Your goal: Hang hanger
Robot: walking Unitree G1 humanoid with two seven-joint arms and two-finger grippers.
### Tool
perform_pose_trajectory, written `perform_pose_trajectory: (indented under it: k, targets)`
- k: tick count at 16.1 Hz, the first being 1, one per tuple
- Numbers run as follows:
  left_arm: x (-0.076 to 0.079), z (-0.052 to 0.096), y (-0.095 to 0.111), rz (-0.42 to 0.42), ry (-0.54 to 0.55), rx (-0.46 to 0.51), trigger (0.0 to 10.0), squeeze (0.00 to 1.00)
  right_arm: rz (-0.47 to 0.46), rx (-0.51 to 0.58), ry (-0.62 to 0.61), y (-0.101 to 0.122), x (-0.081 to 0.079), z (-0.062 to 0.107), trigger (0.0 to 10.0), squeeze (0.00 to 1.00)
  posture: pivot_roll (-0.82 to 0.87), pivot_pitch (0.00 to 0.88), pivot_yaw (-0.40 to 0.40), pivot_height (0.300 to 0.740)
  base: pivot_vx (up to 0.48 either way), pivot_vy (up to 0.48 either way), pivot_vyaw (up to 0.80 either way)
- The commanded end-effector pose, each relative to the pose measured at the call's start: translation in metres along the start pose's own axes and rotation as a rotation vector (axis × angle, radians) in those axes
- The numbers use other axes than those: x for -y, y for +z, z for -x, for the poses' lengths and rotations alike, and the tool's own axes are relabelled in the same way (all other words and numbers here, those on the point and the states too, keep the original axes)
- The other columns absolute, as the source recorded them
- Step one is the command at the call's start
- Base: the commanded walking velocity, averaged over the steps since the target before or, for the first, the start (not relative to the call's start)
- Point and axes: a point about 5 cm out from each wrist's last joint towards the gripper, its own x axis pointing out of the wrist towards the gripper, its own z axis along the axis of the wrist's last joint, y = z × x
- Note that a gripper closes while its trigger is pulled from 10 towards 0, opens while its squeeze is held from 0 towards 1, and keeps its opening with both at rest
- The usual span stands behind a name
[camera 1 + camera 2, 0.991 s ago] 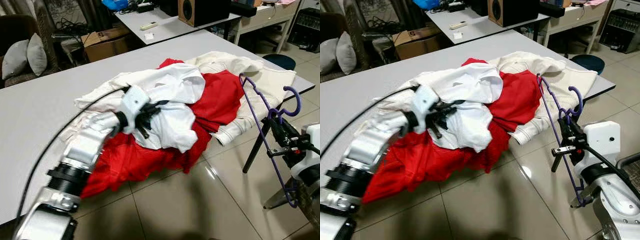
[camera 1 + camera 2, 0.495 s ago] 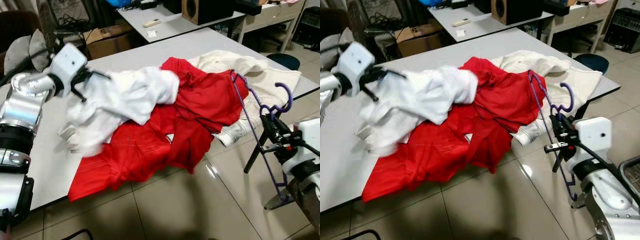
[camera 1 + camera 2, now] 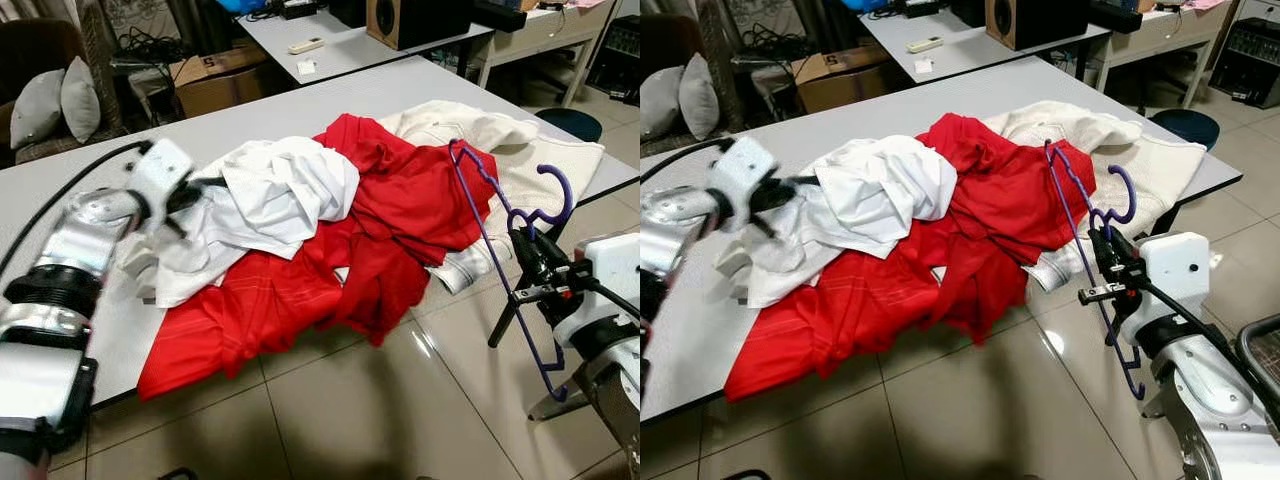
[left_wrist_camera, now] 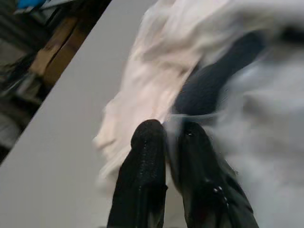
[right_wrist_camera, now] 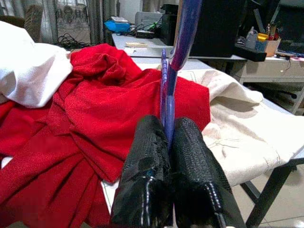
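- The right end effector [image 3: 1102,262] is pressed together on the thin purple plastic hanger [image 3: 1087,240], pinching its rod just below the hook. The hanger stands roughly upright off the near right edge of the grey surface [image 3: 250,115].
- The hanger's long axis runs steeply up and down. One shoulder tip rises beyond the end effector toward the clothes, and the other end drops below it toward the tiled floor [image 3: 400,400].
- The left end effector [image 3: 185,195] is well apart from the hanger, across the heap. Its fingers [image 4: 147,166] are pinched on a fold of the white cotton shirt [image 3: 270,190].
- Between the two end effectors lie the crumpled red garment [image 3: 390,210] and, beyond the hanger, the cream cloth [image 3: 520,160].
- My judgement: the white shirt must come toward the hanger, and the red garment, part of it under the shirt, may drag along.
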Motion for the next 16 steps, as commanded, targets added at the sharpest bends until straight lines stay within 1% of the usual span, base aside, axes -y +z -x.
perform_pose_trajectory:
  k: [1,3,4,5,6,7,8,9,10,11,12,13,14,15,16]
  targets:
    - [-0.012,0.006,0.003,-0.017,0.028,0.001,10.0,1.0,-0.003,0.001,0.004,0.0,-0.002,-0.002,10.0,0.0,-0.15,0.0,0.126,0.74,0.0,0.0,0.0]
    - [-0.016,0.011,0.006,0.015,-0.058,0.047,10.0,1.0,-0.004,0.001,0.004,-0.001,-0.002,-0.002,10.0,0.0,-0.14,0.0,0.125,0.74,0.0,0.0,0.0]
    - [-0.014,0.015,0.011,0.045,-0.14,0.094,10.0,1.0,-0.005,0.0,0.004,-0.001,-0.002,-0.002,10.0,0.0,-0.14,0.0,0.124,0.74,0.0,0.0,0.0]
    - [-0.01,0.018,0.015,0.056,-0.214,0.121,10.0,1.0,-0.006,-0.001,0.005,-0.002,-0.002,-0.002,10.0,0.0,-0.13,0.0,0.122,0.74,0.0,0.0,0.0]
    - [-0.004,0.02,0.02,0.062,-0.29,0.155,10.0,1.0,-0.008,-0.001,0.008,-0.002,-0.003,-0.003,10.0,0.0,-0.13,0.0,0.122,0.74,0.0,0.0,0.0]
    - [-0.001,0.021,0.022,0.066,-0.318,0.168,10.0,1.0,-0.009,0.0,0.009,-0.002,-0.003,-0.003,10.0,0.0,-0.13,0.0,0.121,0.74,0.0,0.0,0.0]
    - [0.015,0.023,0.026,0.065,-0.434,0.19,10.0,1.0,-0.012,0.001,0.012,-0.002,-0.004,-0.004,10.0,0.0,-0.12,0.0,0.121,0.74,0.0,0.0,0.0]
    - [0.033,0.023,0.025,0.041,-0.518,0.175,10.0,0.57,-0.015,0.002,0.015,-0.002,-0.005,-0.005,10.0,0.0,-0.12,0.0,0.12,0.74,0.0,0.0,0.0]
    - [0.048,0.018,0.021,0.006,-0.525,0.148,10.0,0.0,-0.017,0.003,0.018,-0.002,-0.006,-0.006,10.0,0.0,-0.12,0.0,0.12,0.74,0.0,0.0,0.0]
    - [0.054,0.014,0.017,-0.021,-0.503,0.125,10.0,0.0,-0.018,0.004,0.02,-0.002,-0.007,-0.006,10.0,0.0,-0.12,0.0,0.12,0.74,0.0,0.0,0.0]
    - [0.061,0.008,0.011,-0.058,-0.46,0.09,10.0,0.0,-0.02,0.006,0.021,-0.002,-0.007,-0.006,10.0,0.0,-0.12,0.0,0.122,0.74,0.0,0.0,0.0]
    - [0.068,0.005,0.008,-0.081,-0.42,0.067,10.0,0.0,-0.02,0.006,0.019,-0.002,-0.007,-0.006,10.0,0.0,-0.12,0.0,0.125,0.74,0.0,0.0,0.0]
    - [0.072,0.005,0.007,-0.095,-0.384,0.056,10.0,0.0,-0.019,0.006,0.016,-0.002,-0.007,-0.005,10.0,0.0,-0.13,0.0,0.126,0.74,0.0,0.0,0.0]
    - [0.073,0.006,0.006,-0.128,-0.337,0.041,10.0,0.0,-0.019,0.006,0.014,-0.002,-0.006,-0.005,10.0,0.0,-0.13,0.0,0.127,0.74,0.0,0.0,0.0]
    - [0.074,0.005,0.005,-0.139,-0.321,0.037,10.0,0.0,-0.019,0.007,0.014,-0.002,-0.007,-0.005,10.0,0.0,-0.13,0.0,0.127,0.74,0.0,0.0,0.0]
